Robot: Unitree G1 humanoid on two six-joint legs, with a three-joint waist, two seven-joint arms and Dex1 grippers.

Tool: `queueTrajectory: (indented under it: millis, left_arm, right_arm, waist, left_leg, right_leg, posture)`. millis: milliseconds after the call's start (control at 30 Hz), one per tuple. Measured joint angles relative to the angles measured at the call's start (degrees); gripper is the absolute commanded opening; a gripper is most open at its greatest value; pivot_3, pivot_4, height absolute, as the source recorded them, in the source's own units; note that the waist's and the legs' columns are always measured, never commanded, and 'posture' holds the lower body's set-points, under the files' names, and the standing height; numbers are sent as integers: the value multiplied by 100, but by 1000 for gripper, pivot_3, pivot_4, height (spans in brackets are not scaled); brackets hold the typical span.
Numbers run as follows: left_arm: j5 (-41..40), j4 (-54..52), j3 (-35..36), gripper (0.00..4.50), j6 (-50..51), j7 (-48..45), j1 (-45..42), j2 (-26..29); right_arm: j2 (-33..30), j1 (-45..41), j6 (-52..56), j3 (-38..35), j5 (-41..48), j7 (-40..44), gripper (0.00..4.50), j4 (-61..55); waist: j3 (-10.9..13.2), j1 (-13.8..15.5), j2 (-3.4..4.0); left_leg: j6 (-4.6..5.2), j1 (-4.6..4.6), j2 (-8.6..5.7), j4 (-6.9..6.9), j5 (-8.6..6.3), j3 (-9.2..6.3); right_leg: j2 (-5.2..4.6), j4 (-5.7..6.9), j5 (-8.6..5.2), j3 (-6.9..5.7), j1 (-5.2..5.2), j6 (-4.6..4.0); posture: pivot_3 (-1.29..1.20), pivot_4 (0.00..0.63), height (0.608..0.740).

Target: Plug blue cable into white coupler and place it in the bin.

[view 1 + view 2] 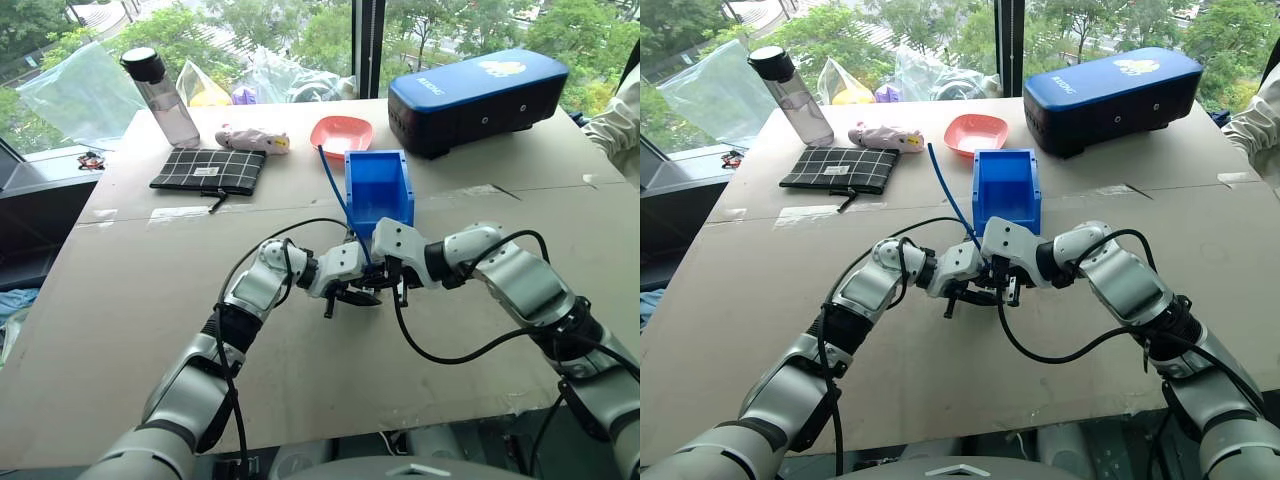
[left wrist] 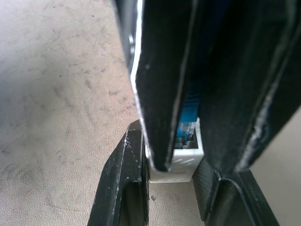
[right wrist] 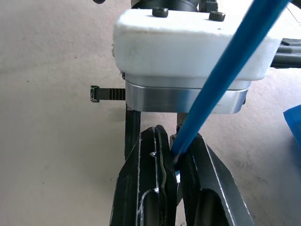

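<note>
Both grippers meet low over the table, just in front of the bin (image 1: pixel 378 185), a bright blue bin with its open front toward me. My left gripper (image 2: pixel 174 188) is shut on the white coupler (image 2: pixel 181 165). My right gripper (image 3: pixel 176 183) is shut on the blue cable (image 3: pixel 225 70) close to its end. The clear plug (image 2: pixel 186 129) sits at the coupler's socket mouth; how deep it goes I cannot tell. The rest of the blue cable (image 1: pixel 335 190) rises up and back to the left of the bin.
Behind the bin lie a red-pink dish (image 1: pixel 341 132) and a large dark blue case (image 1: pixel 475 95). At the back left are a water bottle (image 1: pixel 160 95), a checked pouch (image 1: pixel 210 170) and a pink soft toy (image 1: pixel 250 138). A person's sleeve (image 1: pixel 615 125) is at the right edge.
</note>
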Motion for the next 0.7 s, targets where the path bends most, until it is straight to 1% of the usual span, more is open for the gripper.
queueTrajectory:
  millis: [33, 67, 100, 133, 200, 233, 267, 300, 333, 400, 467, 567, 633, 700]
  left_arm:
    - [-39, -27, 14, 1642, 88, -2, 12, 16]
    - [-162, -150, 40, 1962, 242, -40, 37, 33]
    - [-322, -430, 92, 2520, 432, -33, 97, 29]
    - [-443, -704, 201, 2922, 596, 27, 185, 56]
    - [-622, -1197, 481, 3912, 923, 236, 470, 248]
    - [-696, -1452, 617, 4273, 1137, 337, 665, 399]
    - [-744, -1602, 694, 4273, 1244, 373, 794, 482]
    - [-918, -2129, 977, 4273, 1569, 505, 1329, 817]
    - [-948, -2194, 1041, 4273, 1639, 527, 1431, 884]
    - [-1260, -2674, 1458, 4273, 2047, 757, 1944, 1078]
    - [-1680, -3340, 1978, 4273, 2403, 1003, 2454, 1218]
    - [-2215, -4293, 2664, 4273, 2767, 1492, 3017, 1247]
    - [-2406, -4606, 2849, 4273, 2896, 1736, 3197, 1226]
    - [-2609, -4963, 2994, 4273, 3023, 2083, 3372, 1106]
  right_arm:
    - [31, 42, -5, -62, 30, -20, 0, -11]
    - [111, 170, -6, -214, 134, -42, 0, -31]
    - [230, 330, 8, -417, 311, -84, 0, -80]
    - [326, 476, 41, -567, 464, -161, 0, -102]
    - [491, 646, 156, -1005, 757, -360, 0, -229]
    - [494, 675, 209, -1261, 878, -455, 0, -366]
    - [489, 682, 242, -1393, 949, -493, 0, -438]
    - [462, 699, 372, -1816, 1134, -658, 0, -708]
    - [435, 700, 397, -1913, 1167, -689, 0, -757]
    - [359, 662, 546, -2202, 1305, -827, 0, -807]
    - [349, 453, 720, -2313, 1437, -944, 0, -653]
    - [338, -309, 926, -2511, 1488, -1163, 0, 146]
    - [339, -660, 933, -2573, 1443, -1254, 0, 617]
    - [421, -1200, 835, -2560, 1267, -1384, 0, 1572]
  waist:
    - [0, -1, 0]
    - [0, -1, 0]
    - [2, 0, 2]
    - [3, 0, 1]
    - [7, -24, 6]
    - [8, -34, 9]
    - [8, -36, 9]
    - [8, -53, 9]
    - [9, -43, 11]
    - [11, -15, 13]
    - [15, 5, 16]
    - [18, 18, 21]
    - [18, 34, 21]
    - [21, 13, 25]
  left_leg:
    - [0, 0, 0, 0, 0, 0]
    - [0, -2, 1, 0, 0, -3]
    - [0, -4, 2, -2, 0, -3]
    - [0, -5, 3, -3, 0, -4]
    - [0, -6, 3, -10, 0, -4]
    - [-1, -5, 3, -16, 0, -5]
    - [-1, -3, 4, -19, 0, -6]
    - [-1, 2, 4, -38, 0, -6]
    - [-1, 4, 4, -41, 0, -8]
    - [-1, 2, 5, -41, 0, -11]
    - [0, 0, 4, -40, -1, -9]
    - [0, 2, -3, -40, -1, -7]
    - [0, 2, -3, -41, -1, -11]
    - [-1, 1, -4, -43, 0, -7]
  right_leg:
    - [1, 0, 0, 0, 0, 0]
    - [1, -1, 0, 0, -1, 0]
    - [0, -1, 0, 2, -2, 0]
    - [0, -2, 0, 3, -4, 0]
    - [1, -1, 0, 17, -13, 0]
    - [1, -1, 0, 26, -15, 0]
    - [2, -2, 0, 31, -15, 0]
    - [2, -6, 0, 39, -18, 0]
    - [2, -7, 0, 37, -18, -1]
    - [2, -10, 0, 33, -17, -1]
    - [-3, -14, 0, 32, -12, -1]
    - [-10, -19, 1, 30, -6, -2]
    - [-10, -24, 1, 23, -3, -3]
    - [-9, -23, 1, 28, -6, -4]
  posture:
    - [0, 150, 740]
    - [0, 150, 740]
    - [0, 150, 740]
    - [0, 150, 740]
    - [0, 150, 740]
    - [0, 150, 740]
    - [0, 150, 740]
    - [0, 150, 740]
    - [0, 150, 740]
    - [0, 150, 740]
    - [0, 150, 740]
    - [0, 150, 740]
    - [0, 150, 740]
    - [0, 150, 740]
